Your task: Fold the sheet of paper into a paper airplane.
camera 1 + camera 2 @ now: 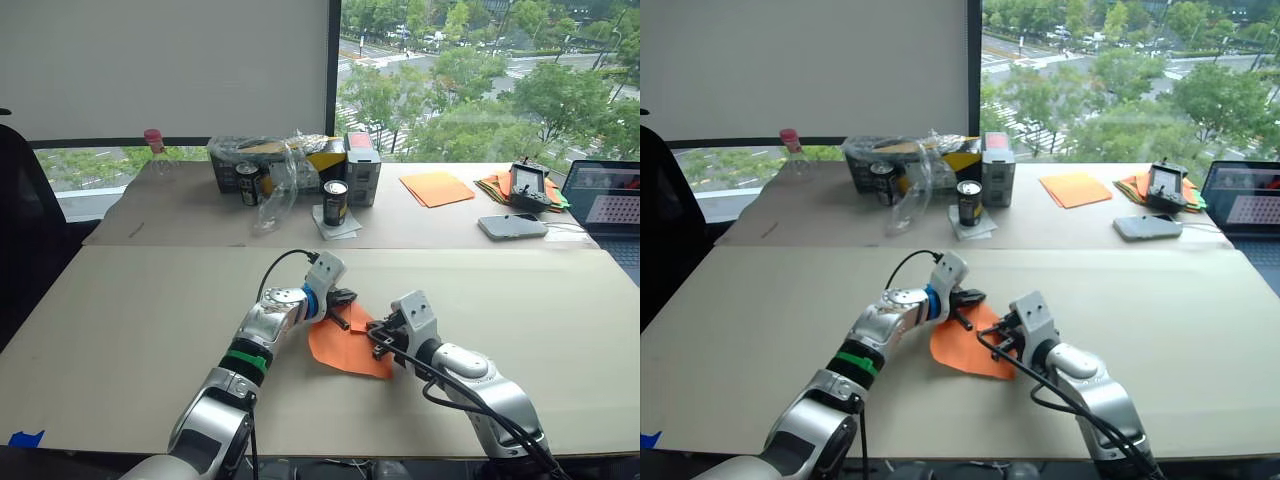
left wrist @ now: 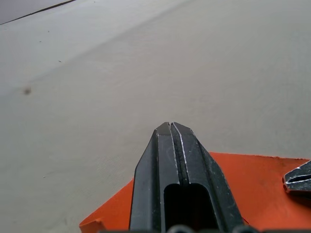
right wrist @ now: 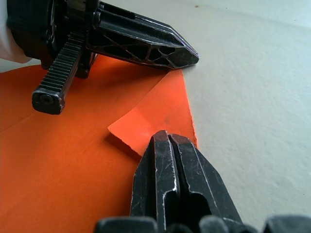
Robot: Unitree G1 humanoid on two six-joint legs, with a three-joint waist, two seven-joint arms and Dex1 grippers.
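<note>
We see a big, smooth, pale counter (image 1: pixel 120 330). The sheet of paper (image 1: pixel 345 350) lies flat near its middle. It is bright orange and thin, with one small corner folded up. Behind it sits a laptop (image 1: pixel 607 205) with a lit screen, a crinkly clear plastic bag (image 1: pixel 275 180), a flat stack of paler orange sheets (image 1: pixel 437 188), and two dark cans (image 1: pixel 336 202). We cannot read any words on them. The left tool (image 1: pixel 345 305) has its two black fingers pressed together, resting on the paper's far edge. The right tool (image 3: pixel 167 138) is pressed together too, touching the paper at the folded corner.
</note>
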